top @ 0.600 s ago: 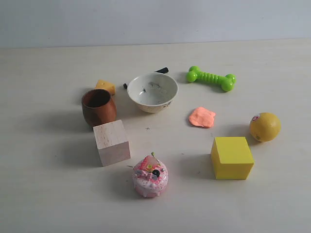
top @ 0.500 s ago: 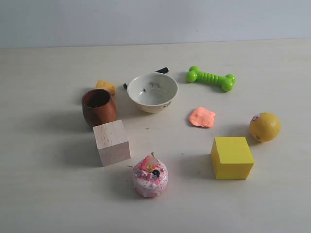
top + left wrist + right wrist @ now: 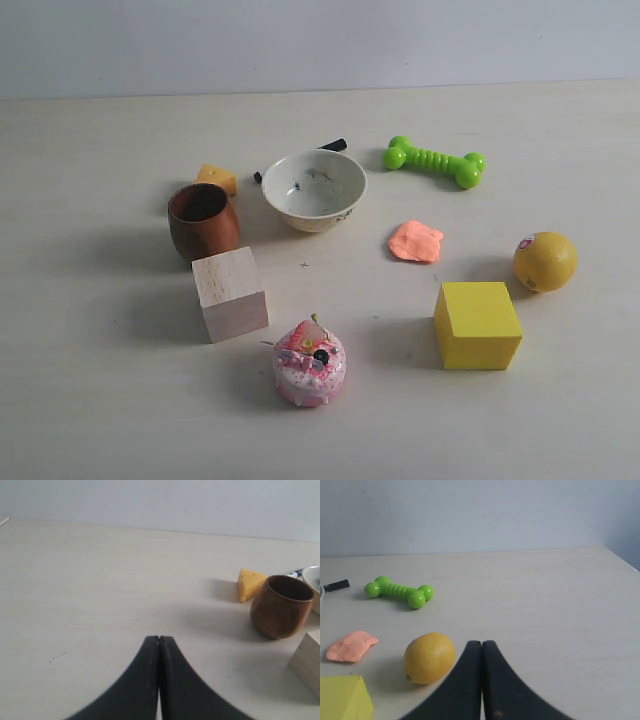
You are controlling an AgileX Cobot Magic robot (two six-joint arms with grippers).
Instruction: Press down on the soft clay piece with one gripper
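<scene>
Right tool (image 3: 481, 642): closed tight, tips touching, nothing in it. It sits well up over bare tabletop (image 3: 555, 610) and does not show in the exterior view.
Left tool (image 3: 159, 638): also closed and empty, on the side of the wooden cup (image 3: 281, 606) and the cheese wedge (image 3: 250, 584). It is well apart from the job.
Nearest to your right tool: the lemon (image 3: 430, 658), with the yellow cube (image 3: 345, 697) beyond it.
Soft clay piece (image 3: 351, 645): flat on the tabletop, untouched, nearer the right edge than the left and about midway between the far and near edges. It lies between the bowl (image 3: 314, 189) and the lemon, with the green bone toy (image 3: 400, 592) toward the far edge and the yellow cube toward the near edge.
Step, as I judge it: the approach has not begun, so all of the pressing is ahead.
Risk, path: if you travel low, the lemon lies roughly on your line. Clip it and it will probably roll.
Risk, aim: the clay is small and irregular. Land off centre and you press bare tabletop, or nudge the cube.
Risk, force: the clay is thin, so driving down hard would jam the tips on the tabletop.
Risk, lift-off: soft clay may cling to the closed tips and come up with them.
Risk, mix-up: the wedge is a similar colour, so do not take it for the clay.
</scene>
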